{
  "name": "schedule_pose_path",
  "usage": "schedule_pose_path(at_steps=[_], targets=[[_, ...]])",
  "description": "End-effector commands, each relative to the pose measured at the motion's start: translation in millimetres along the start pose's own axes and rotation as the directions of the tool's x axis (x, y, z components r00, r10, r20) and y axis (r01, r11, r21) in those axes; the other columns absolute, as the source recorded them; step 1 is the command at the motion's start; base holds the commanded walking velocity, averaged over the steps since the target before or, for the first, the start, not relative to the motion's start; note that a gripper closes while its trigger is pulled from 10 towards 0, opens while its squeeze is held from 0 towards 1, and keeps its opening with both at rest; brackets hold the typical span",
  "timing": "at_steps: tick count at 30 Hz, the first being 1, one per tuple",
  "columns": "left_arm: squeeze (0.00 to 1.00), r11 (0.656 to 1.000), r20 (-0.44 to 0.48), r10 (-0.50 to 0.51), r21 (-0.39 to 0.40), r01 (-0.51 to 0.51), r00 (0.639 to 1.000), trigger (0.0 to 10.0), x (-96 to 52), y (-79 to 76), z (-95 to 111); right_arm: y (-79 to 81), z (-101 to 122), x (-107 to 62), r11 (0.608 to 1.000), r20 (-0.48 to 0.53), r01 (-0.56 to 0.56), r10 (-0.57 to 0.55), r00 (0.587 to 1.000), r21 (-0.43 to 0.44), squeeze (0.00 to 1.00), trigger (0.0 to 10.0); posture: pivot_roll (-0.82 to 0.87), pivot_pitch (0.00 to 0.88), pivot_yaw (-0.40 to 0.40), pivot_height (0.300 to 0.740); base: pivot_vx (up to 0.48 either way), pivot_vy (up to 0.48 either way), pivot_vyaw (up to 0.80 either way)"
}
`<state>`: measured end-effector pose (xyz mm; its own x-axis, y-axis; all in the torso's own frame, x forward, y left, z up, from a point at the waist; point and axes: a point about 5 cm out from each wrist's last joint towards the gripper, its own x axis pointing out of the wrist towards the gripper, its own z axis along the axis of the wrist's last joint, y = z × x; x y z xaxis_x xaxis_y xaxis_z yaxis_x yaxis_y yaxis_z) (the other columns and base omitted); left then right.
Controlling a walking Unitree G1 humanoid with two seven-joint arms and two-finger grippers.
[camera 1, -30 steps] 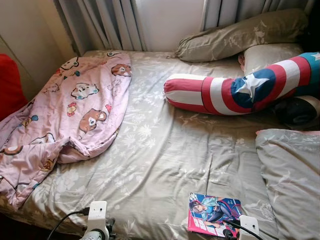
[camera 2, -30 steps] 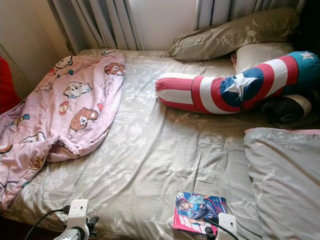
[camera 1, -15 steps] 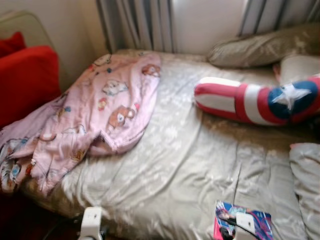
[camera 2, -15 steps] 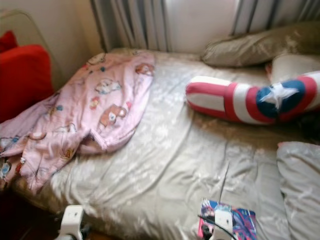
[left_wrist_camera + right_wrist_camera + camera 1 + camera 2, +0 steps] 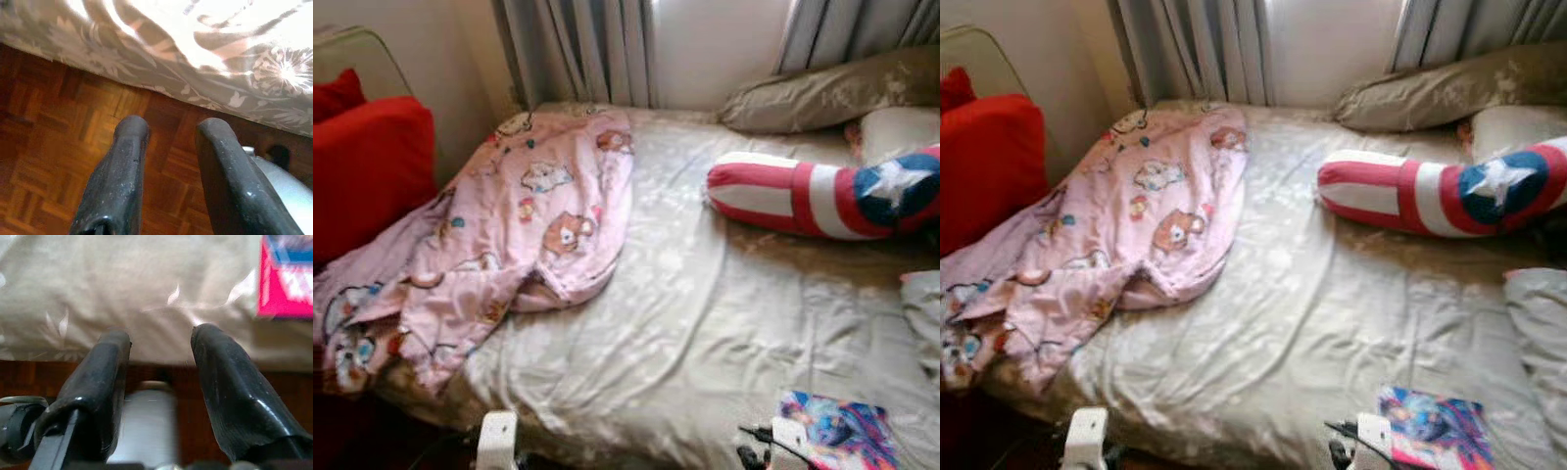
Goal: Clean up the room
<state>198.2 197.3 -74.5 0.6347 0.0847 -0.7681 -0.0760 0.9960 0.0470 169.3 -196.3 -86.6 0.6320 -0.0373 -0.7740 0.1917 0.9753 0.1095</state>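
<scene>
A crumpled pink blanket [image 5: 509, 235] with cartoon animals lies on the left half of the bed [image 5: 705, 313] and hangs over its left edge. A colourful book [image 5: 837, 431] lies near the bed's front right corner. A red, white and blue shield-pattern bolster [image 5: 822, 196] rests at the right. My left gripper [image 5: 168, 132] is open, high over the wooden floor beside the bed's edge. My right gripper [image 5: 159, 340] is open at the bed's front edge, with the book [image 5: 286, 279] just off to one side.
A red cushion [image 5: 362, 166] sits on a seat left of the bed. Grey floral pillows [image 5: 822, 93] lie at the far right by the curtains [image 5: 578, 49]. Another pillow [image 5: 1542, 323] lies at the right edge. Parquet floor [image 5: 44, 147] runs along the bed.
The whole view has swung left: the red cushion now shows more and the right pillows have slid out. The things on the bed have not moved.
</scene>
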Motion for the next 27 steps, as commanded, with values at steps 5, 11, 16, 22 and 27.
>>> schedule_pose_path(at_steps=[5, 11, 16, 22, 27], targets=[[0.0, 1.0, -0.015, -0.004, 0.017, 0.004, 1.0, 10.0, -0.3, -6.1, -4, -5.6, -7, -2.2, 1.0, -0.03, 0.017, -0.017, 0.999, 0.006, 0.0, 10.0, 0.02, 0.098, 0.054, 0.74, 0.0, 0.48, 0.0], [0.0, 1.0, -0.017, 0.015, 0.008, -0.015, 1.0, 10.0, -4.9, 11.8, -15, -5.9, -7, -2.3, 1.0, -0.032, 0.018, -0.018, 0.999, 0.003, 0.0, 10.0, 0.02, 0.103, 0.052, 0.74, 0.0, 0.48, 0.0], [0.0, 1.0, -0.014, 0.029, 0.0, -0.029, 0.999, 10.0, -7.3, 28.1, -16, -6.2, -7, -2.4, 1.0, -0.032, 0.018, -0.018, 0.999, 0.005, 0.0, 10.0, 0.02, 0.105, 0.052, 0.74, 0.0, 0.48, 0.0], [0.0, 0.999, -0.016, 0.04, -0.006, -0.04, 0.999, 10.0, -7.1, 36.6, -12, -5.2, -7, -2.2, 1.0, -0.033, 0.01, -0.01, 0.999, 0.004, 0.0, 10.0, 0.02, 0.105, 0.051, 0.74, 0.0, 0.48, 0.0], [0.0, 0.999, -0.024, 0.038, -0.008, -0.039, 0.999, 10.0, -6.7, 33.3, -13, -5.3, -7, -2.2, 1.0, -0.034, 0.01, -0.01, 0.999, 0.001, 0.0, 10.0, 0.02, 0.102, 0.051, 0.74, 0.0, 0.48, 0.0]])
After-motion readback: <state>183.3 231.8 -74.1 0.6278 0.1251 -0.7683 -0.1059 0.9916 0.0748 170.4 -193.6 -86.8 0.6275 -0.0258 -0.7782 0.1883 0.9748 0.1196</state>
